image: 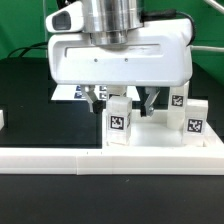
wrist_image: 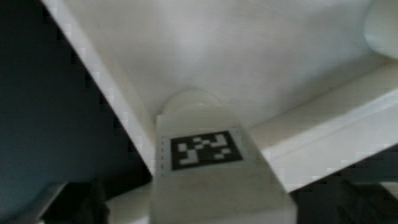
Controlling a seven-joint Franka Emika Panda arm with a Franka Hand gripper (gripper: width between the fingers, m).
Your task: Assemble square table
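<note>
At frame centre, the claw (image: 121,100) is seen spread apart, clamped on nothing. A tagged leg (image: 118,121) stands upright directly beneath it on the square table (image: 150,135), long axis vertical.

Your arm comes straight down from above in the exterior view, its grey wrist column vertical and the broad white hand body level, square to the camera. The gripper (image: 121,100) points down, and you can see its two dark fingers (image: 94,99) hanging below the body, set wide apart with clear space between them, so your jaws stand open. From the wrist view only dark finger edges (wrist_image: 71,200) show at the frame's margin, probably both, though the blur makes that hard to confirm.
</note>
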